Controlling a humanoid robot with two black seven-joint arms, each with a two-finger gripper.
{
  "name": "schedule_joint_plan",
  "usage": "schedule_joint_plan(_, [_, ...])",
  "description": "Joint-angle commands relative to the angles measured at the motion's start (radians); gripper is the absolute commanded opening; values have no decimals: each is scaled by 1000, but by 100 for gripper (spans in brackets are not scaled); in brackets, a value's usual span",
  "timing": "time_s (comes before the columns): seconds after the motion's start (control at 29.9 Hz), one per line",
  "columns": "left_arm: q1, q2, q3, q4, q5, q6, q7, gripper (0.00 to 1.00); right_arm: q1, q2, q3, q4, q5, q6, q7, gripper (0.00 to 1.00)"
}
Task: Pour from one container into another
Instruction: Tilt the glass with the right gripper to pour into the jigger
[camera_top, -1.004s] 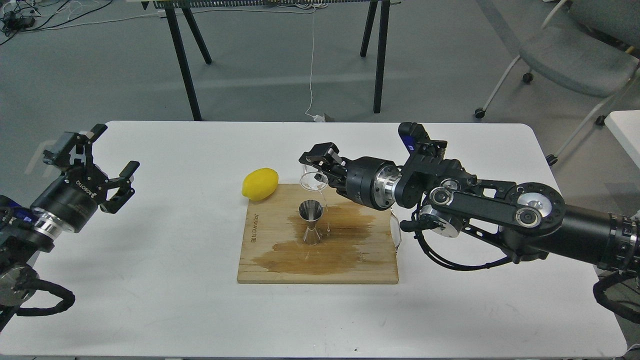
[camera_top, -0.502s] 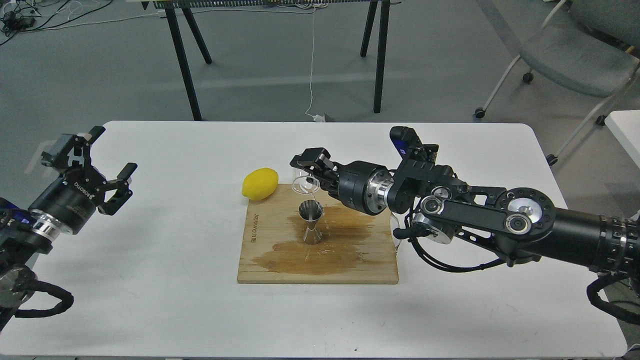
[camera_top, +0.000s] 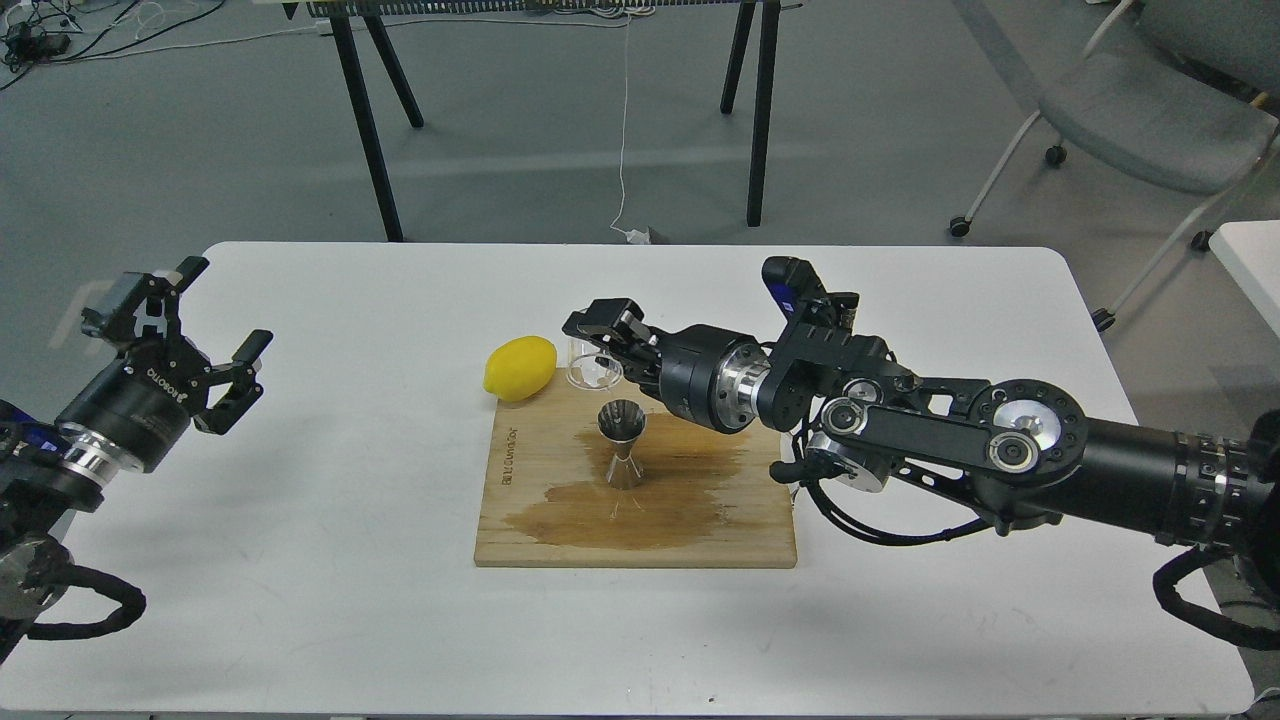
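The right gripper (camera_top: 592, 345) has its fingers (camera_top: 588, 322) closed around the small clear glass tumbler (camera_top: 592, 362), gripping it from the right side. The tumbler looks roughly upright, at the far edge of the pale wooden cutting board (camera_top: 540, 530), just right of the yellow lemon (camera_top: 520, 368); it hangs well above the white table (camera_top: 330, 560). The shiny hourglass-shaped steel jigger (camera_top: 622, 443) stands upright on the board, nearer than the tumbler and slightly to its right, apart from it, in the middle of a dark wet stain (camera_top: 640, 505).

Judging by the stain and the upright tumbler, the pour itself seems over, and the step in hand is holding the tumbler up. The next move calls for seating it flat, then parting the fingers without nudging it toward the lemon.

The left gripper (camera_top: 205, 345) hangs over the table's left edge, fingers wide apart and holding nothing.
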Motion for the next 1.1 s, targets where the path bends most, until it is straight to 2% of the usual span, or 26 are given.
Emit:
schedule_joint_plan(0.0, [1, 0, 0, 0, 0, 0, 0, 99, -1, -3, -2, 2, -27, 2, 2, 43])
schedule_joint_plan(1.07, [1, 0, 0, 0, 0, 0, 0, 99, 6, -90, -51, 49, -139, 8, 86, 44])
